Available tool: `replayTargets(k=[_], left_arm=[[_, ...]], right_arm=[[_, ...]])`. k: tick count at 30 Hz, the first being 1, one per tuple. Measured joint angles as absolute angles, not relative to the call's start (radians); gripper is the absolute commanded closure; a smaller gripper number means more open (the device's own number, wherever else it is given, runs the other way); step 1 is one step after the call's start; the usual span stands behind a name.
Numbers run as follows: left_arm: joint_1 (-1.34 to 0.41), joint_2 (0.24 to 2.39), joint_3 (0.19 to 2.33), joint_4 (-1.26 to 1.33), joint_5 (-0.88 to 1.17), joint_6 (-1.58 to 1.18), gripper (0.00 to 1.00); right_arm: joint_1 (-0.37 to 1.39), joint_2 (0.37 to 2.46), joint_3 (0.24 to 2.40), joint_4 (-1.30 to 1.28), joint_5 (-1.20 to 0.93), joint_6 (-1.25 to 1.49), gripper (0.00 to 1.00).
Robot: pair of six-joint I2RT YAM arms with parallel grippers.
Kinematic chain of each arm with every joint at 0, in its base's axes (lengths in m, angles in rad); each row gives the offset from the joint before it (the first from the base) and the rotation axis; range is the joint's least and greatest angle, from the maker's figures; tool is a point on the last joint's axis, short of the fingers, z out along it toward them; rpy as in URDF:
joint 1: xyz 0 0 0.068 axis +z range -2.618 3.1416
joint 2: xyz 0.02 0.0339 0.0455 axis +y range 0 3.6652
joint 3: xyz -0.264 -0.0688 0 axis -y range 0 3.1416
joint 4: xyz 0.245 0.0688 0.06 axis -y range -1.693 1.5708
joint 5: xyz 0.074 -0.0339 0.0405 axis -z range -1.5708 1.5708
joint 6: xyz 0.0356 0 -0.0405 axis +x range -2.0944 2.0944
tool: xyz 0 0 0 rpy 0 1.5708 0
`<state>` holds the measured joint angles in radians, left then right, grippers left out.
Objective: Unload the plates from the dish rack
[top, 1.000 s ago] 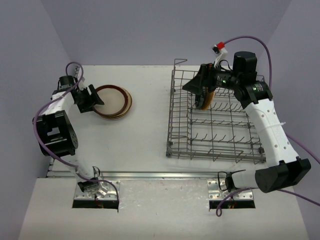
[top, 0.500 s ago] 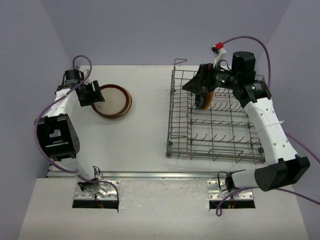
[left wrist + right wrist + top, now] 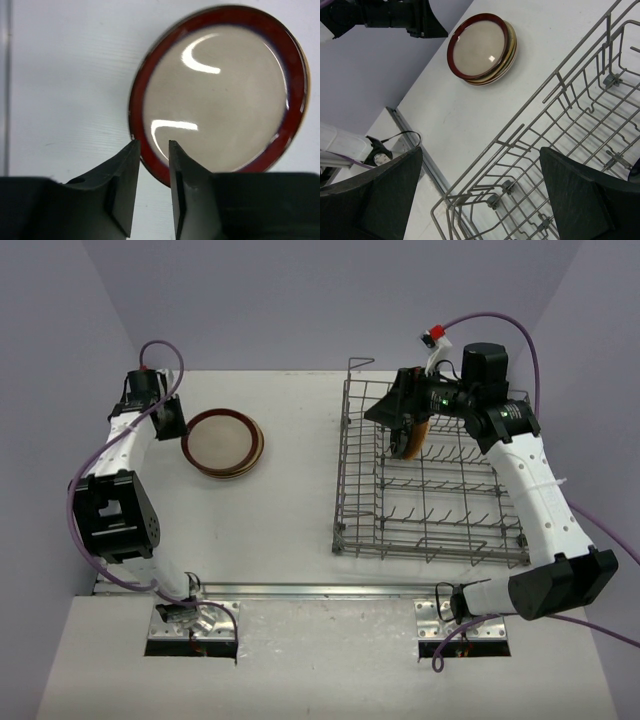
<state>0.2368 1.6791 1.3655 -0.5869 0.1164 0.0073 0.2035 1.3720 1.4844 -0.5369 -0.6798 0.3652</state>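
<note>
Beside plates (image 3: 222,442) | left hand (image 3: 153,146) narrowly parted, empty | right hand (image 3: 480,150) spread above dish rack (image 3: 440,502)

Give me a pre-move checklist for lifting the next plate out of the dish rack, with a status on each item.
1. Left gripper empty: ok, jaws a narrow gap apart with nothing between them.
2. Stack of plates settled: ok, it lies flat on the table, with the cream plate with red-brown rim on top.
3. Right gripper open: ok, fingers spread wide.
4. Right gripper at a plate: not yet, it is still high above the dish rack.
5. Tan-orange plate between the right gripper's fingers: not yet, the gripper is still above the dish rack.
6. Left gripper clear of the dish rack: ok, it is over at the stack.
</note>
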Motion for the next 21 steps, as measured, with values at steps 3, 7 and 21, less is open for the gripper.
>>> replayTargets(k=[3, 7, 21], left_arm=[[0.237, 1.679, 1.400, -0.583, 0.014, -0.001, 0.84], [0.241, 1.688, 1.445, -0.567, -0.088, 0.010, 0.85], [0.242, 1.834, 1.449, -0.551, -0.186, 0.088, 0.59]], right_arm=[[0.204, 1.372, 1.483, -0.537, -0.677, 0.364, 0.01], [0.204, 1.372, 1.481, -0.538, -0.670, 0.363, 0.01], [0.204, 1.372, 1.481, -0.541, -0.657, 0.362, 0.01]])
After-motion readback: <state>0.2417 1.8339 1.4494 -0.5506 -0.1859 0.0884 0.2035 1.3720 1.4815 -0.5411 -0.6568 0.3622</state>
